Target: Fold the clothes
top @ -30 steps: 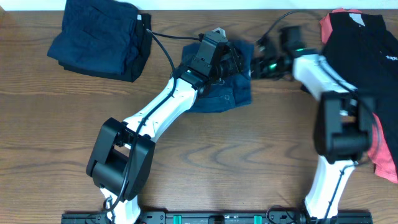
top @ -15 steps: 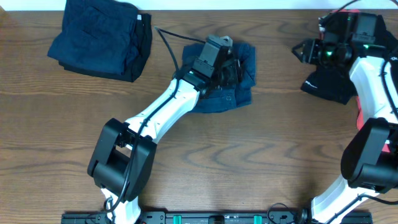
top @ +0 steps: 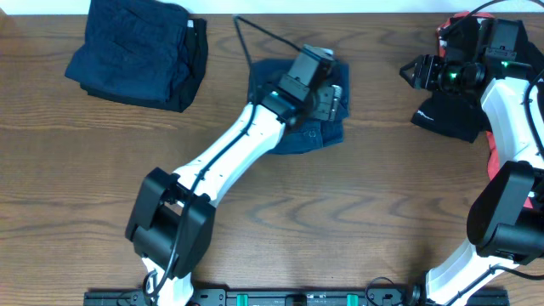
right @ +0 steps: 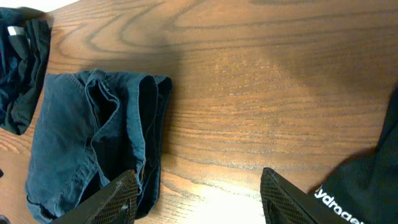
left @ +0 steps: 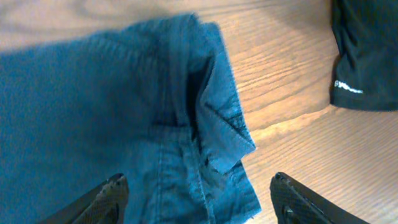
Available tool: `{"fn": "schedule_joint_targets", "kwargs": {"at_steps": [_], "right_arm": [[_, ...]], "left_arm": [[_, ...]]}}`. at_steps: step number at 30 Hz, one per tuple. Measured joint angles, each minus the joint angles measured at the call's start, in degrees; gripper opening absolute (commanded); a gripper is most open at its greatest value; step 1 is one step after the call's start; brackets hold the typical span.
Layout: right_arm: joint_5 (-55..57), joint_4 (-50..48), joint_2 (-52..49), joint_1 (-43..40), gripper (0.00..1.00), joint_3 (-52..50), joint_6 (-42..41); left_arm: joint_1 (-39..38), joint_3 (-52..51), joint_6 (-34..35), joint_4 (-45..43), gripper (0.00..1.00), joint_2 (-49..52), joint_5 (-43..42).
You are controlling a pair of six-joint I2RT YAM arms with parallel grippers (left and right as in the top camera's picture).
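A folded navy garment (top: 299,127) lies at the table's middle back. It also fills the left of the left wrist view (left: 93,112) and shows in the right wrist view (right: 93,137). My left gripper (top: 330,100) hovers over its right edge, open and empty (left: 199,193). A second folded navy garment (top: 136,51) lies at the back left. The black-and-coral shirt (top: 476,93) lies at the far right. My right gripper (top: 410,72) is open and empty over bare wood (right: 199,193), just left of the shirt (right: 367,186).
The left arm's black cable (top: 255,30) loops over the table behind the middle garment. The white wall edge runs along the table's back. The shirt's black hem (left: 367,50) shows at the top right of the left wrist view.
My right gripper has pulled away from the middle navy garment to the right and now sits by the shirt. My left gripper has turned over the garment.
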State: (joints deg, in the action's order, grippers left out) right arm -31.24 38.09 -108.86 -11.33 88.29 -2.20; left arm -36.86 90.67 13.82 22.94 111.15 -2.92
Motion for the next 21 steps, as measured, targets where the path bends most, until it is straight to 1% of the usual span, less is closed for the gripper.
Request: {"fn": "schedule_joint_targets", "kwargs": {"at_steps": [5, 11, 21], "right_arm": [[0.00, 0.96, 0.00, 0.00, 0.63, 0.00, 0.13], [0.00, 1.53, 0.00, 0.00, 0.63, 0.00, 0.59], [0.00, 1.55, 0.00, 0.00, 0.65, 0.00, 1.20]], "left_arm": [[-2.16, 1.92, -4.35, -1.29, 0.79, 5.29, 3.06], [-4.09, 1.81, -7.06, -4.98, 0.82, 12.15, 7.98], [-5.75, 1.84, -8.11, -11.72, 0.83, 13.46, 10.29]]}}
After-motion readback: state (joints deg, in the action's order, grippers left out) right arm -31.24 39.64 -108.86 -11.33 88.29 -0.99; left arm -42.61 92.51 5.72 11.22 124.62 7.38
